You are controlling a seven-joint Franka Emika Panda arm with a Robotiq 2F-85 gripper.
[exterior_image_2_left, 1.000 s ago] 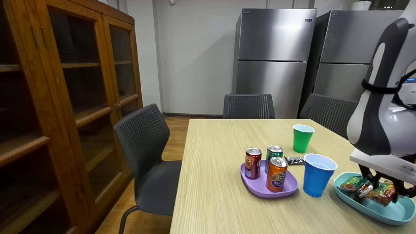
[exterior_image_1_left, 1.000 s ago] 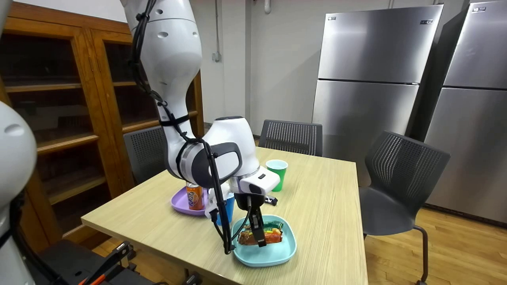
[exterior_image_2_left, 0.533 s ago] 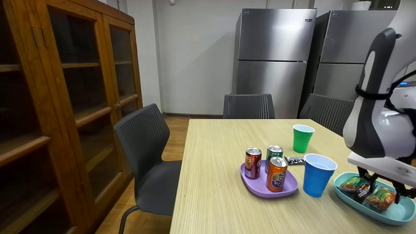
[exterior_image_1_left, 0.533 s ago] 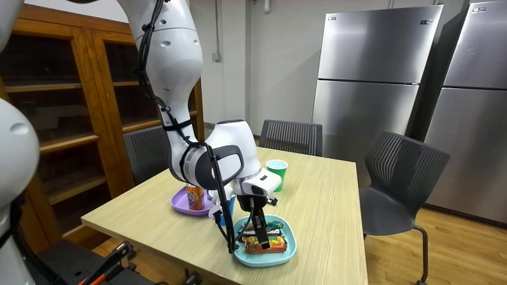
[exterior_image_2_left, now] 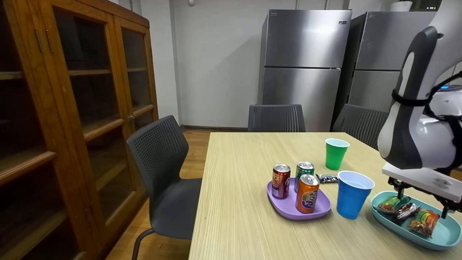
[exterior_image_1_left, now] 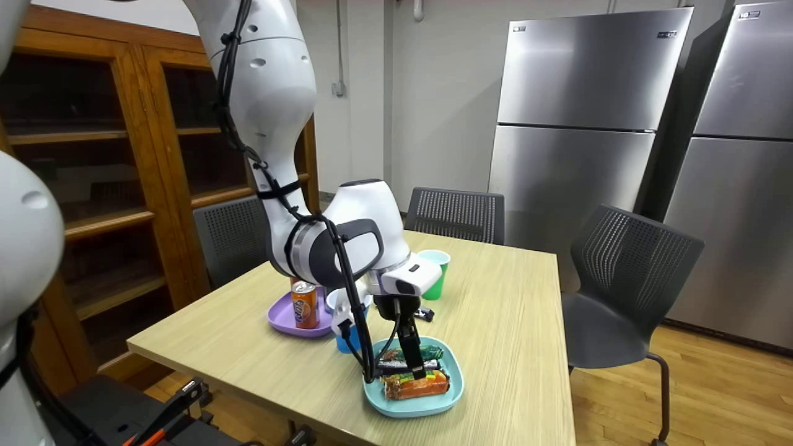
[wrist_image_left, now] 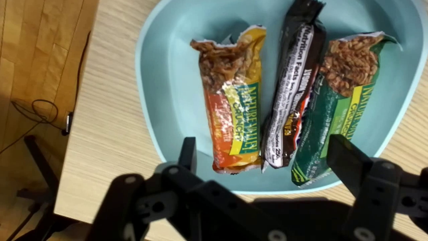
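Orange-wrapped granola bar (wrist_image_left: 230,110) ungripped in turquoise tray (wrist_image_left: 172,83), with gripper (wrist_image_left: 263,147) spread above

Within the tray, the bar is placed on the side toward the near edge of the table (wrist_image_left: 112,110). It is flanked by a dark-wrapped bar (wrist_image_left: 292,90); at one end, contact between the two cannot be told. A green-wrapped bar (wrist_image_left: 337,110) is seen on that bar's far side. The jaws are parted wide and nothing is gripped. One of the fingers (wrist_image_left: 189,152) is held past the orange wrapper; the other is held over the green one, where touching cannot be judged.

The step in hand is judged to be the clearing of the wrappers with parted jaws. A slow, straight lift at full spread is advised, so that no crimped end is snagged. Sideways drift is best avoided, since the green-wrapped bar could be dragged.
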